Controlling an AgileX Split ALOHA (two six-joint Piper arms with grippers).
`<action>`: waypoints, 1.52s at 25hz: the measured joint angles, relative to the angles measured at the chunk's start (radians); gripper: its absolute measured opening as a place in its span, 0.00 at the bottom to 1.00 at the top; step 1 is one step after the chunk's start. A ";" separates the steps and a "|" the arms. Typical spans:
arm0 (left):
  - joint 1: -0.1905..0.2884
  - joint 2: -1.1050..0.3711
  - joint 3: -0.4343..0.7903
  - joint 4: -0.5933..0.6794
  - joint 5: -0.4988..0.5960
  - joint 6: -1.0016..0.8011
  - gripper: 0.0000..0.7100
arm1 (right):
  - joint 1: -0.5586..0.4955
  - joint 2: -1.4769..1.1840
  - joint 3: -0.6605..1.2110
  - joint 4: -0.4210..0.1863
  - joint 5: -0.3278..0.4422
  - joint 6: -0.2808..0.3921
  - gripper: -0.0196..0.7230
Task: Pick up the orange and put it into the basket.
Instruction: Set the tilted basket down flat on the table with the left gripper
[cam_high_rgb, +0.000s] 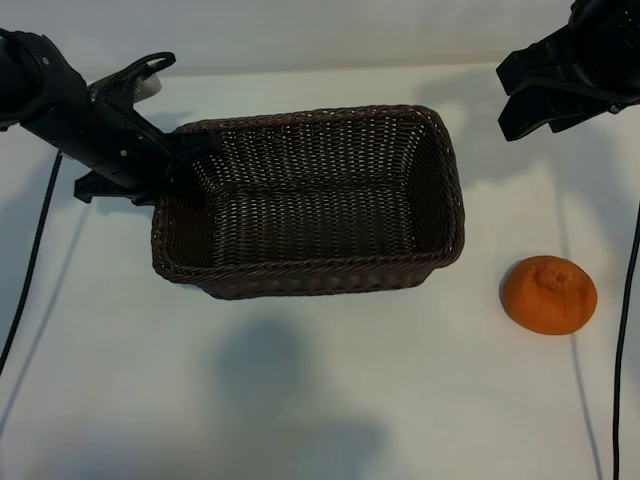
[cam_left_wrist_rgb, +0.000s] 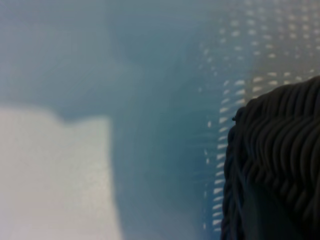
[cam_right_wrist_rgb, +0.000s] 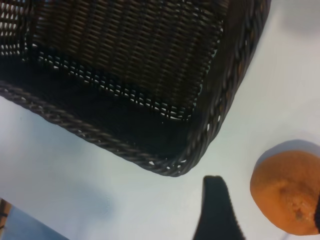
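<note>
The dark brown wicker basket (cam_high_rgb: 440, 215) stands mid-table, with nothing inside it. The orange (cam_high_rgb: 548, 293) lies on the white table to its right, apart from it. My left gripper (cam_high_rgb: 190, 150) is at the basket's far left corner and is shut on the rim there; in the left wrist view close wicker of the basket (cam_left_wrist_rgb: 280, 165) shows only at the right. My right gripper (cam_high_rgb: 508, 98) hangs open at the back right, above the table and away from the orange. In the right wrist view the orange (cam_right_wrist_rgb: 285, 192) lies below, near one dark fingertip (cam_right_wrist_rgb: 216, 200), beside the basket's corner (cam_right_wrist_rgb: 200, 150).
White table (cam_high_rgb: 320, 400) spreads in front of the basket and around the orange. Black cables (cam_high_rgb: 625, 330) run down the table's left and right sides. The left arm (cam_high_rgb: 70, 110) reaches in from the far left.
</note>
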 joint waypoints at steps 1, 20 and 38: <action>0.000 0.000 0.000 -0.001 -0.002 0.000 0.21 | 0.000 0.000 0.000 0.000 0.000 0.000 0.64; -0.001 0.000 0.000 -0.001 -0.030 0.000 0.21 | 0.000 0.000 0.000 0.000 0.000 0.000 0.64; -0.001 0.043 -0.002 -0.002 -0.042 0.018 0.21 | 0.000 0.000 0.000 0.000 0.000 0.000 0.64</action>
